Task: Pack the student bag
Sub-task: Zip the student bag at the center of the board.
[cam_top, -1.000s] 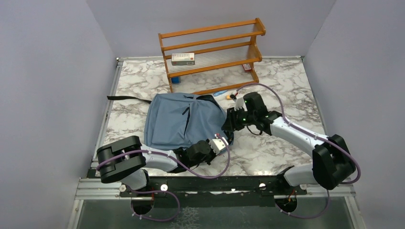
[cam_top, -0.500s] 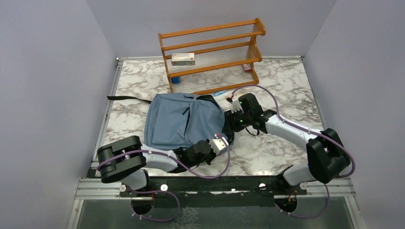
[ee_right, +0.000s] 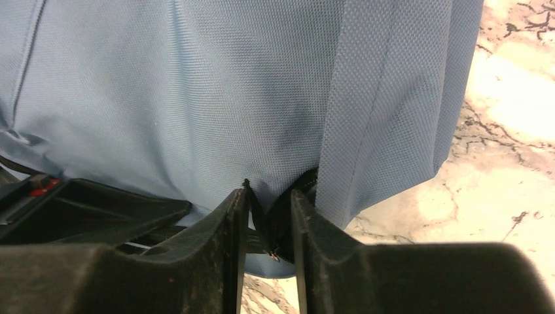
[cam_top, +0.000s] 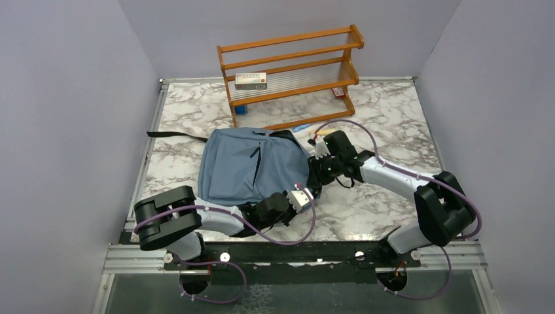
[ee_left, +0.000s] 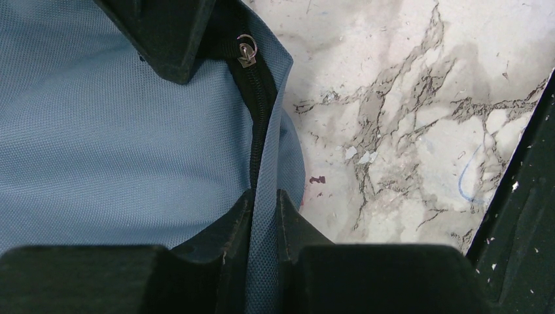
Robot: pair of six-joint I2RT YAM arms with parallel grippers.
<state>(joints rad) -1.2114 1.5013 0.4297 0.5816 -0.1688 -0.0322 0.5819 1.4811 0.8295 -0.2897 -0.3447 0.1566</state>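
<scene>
Marble-patterned tabletop [cam_top: 393, 111] is stretching out between pale lavender walls, and at its far edge a wooden rack [cam_top: 291, 69] is standing with a small box [cam_top: 251, 80] lying on its middle shelf.

You are seeing the student bag [cam_top: 249, 163] lying flat on the table, left of centre and just in front of the rack. Its rounded blue body is facing up, and a black strap [cam_top: 173, 135] is trailing off toward the left edge.

Your left gripper [ee_left: 265, 210] is reaching in low at the bag's near right corner. Its jaws are standing almost together and are pinching a fold of the blue fabric right beside the black zipper line. In your left wrist view, the metal zipper pull [ee_left: 247, 51] is sitting further up that line, just under a black finger coming in from above.

Your right gripper [ee_right: 269, 226] is working at the bag's right edge, just beyond the left one, so the two are crowding the same corner. Its jaws are standing a little apart, and the black zipper trim and a tip of blue fabric are filling the gap between them. The blue panel is rising in front of this gripper, with bare marble showing to its right.
</scene>
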